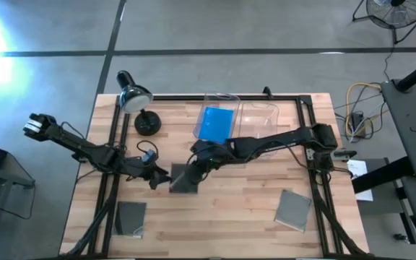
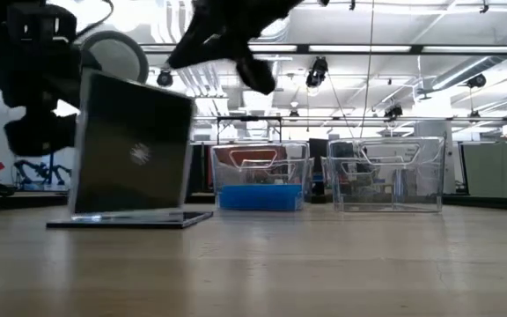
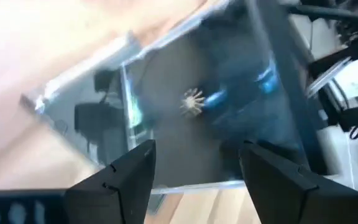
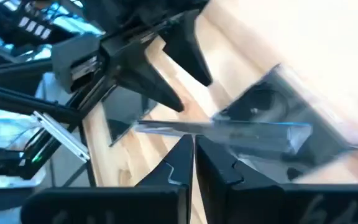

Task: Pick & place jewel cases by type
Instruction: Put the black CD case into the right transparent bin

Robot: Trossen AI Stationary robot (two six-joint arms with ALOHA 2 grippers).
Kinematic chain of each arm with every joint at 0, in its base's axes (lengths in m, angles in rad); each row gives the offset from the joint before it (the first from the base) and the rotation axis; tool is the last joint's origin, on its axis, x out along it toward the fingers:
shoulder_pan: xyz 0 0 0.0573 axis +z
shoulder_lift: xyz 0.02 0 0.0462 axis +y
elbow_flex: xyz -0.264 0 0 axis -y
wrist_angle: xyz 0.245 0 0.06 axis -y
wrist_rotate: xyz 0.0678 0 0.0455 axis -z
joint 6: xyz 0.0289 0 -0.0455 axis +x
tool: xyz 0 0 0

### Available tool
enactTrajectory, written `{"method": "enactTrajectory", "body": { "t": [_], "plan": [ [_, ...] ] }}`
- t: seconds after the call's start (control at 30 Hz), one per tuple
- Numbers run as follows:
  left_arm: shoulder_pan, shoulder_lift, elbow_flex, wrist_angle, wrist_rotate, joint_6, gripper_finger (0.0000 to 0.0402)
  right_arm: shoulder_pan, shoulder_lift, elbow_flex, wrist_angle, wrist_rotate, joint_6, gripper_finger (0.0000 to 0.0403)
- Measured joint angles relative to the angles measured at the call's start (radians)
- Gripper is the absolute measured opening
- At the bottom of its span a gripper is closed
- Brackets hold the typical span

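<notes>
Grippers meet mid-table over a closed dark grey jewel case [image 1: 185, 178] lying flat, a second case held nearly upright between them in the low view. Right gripper [image 4: 193, 163] has its fingers pressed together, gripping the upright case's top edge. Left gripper [image 3: 194, 171] sits just beside the case, fingers spread apart with the case right ahead of them. Blue cases [image 1: 216, 123] lie in one clear bin [image 1: 222, 97].

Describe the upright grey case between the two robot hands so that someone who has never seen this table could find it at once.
Start at the bin holding blue cases at the back of the wooden table, then come forward to where both arms meet. The upright grey case is there, between the left hand and right hand. Unlike the two closed grey cases lying flat near the front edge, it is held upright.
</notes>
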Motion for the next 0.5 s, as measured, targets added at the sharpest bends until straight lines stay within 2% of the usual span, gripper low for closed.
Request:
{"method": "enactTrajectory", "body": {
  "t": [0.13, 0.27, 0.33, 0.43, 0.5],
  "plan": [
    [0.000, -0.020, 0.027, 0.003, -0.086, 0.066, 0.0213, -0.001, -0.011, -0.001, -0.053, 0.012, 0.035, 0.0013],
    [-0.002, 0.015, 0.020, -0.177, -0.086, 0.018, 0.0213, 0.002, 0.007, -0.008, -0.067, 0.048, 0.045, 0.0013],
    [-0.002, 0.041, 0.008, -0.246, -0.081, -0.017, 0.0213, 0.005, 0.025, -0.008, -0.135, 0.015, 0.068, 0.0018],
    [0.000, 0.064, 0.006, -0.204, -0.119, -0.022, 0.0213, 0.057, 0.046, -0.022, -0.353, -0.018, 0.120, 0.0047],
    [0.006, 0.090, 0.002, -0.162, -0.180, 0.015, 0.0213, 0.128, 0.041, -0.040, -0.406, 0.005, 0.194, 0.0077]
  ]
}}
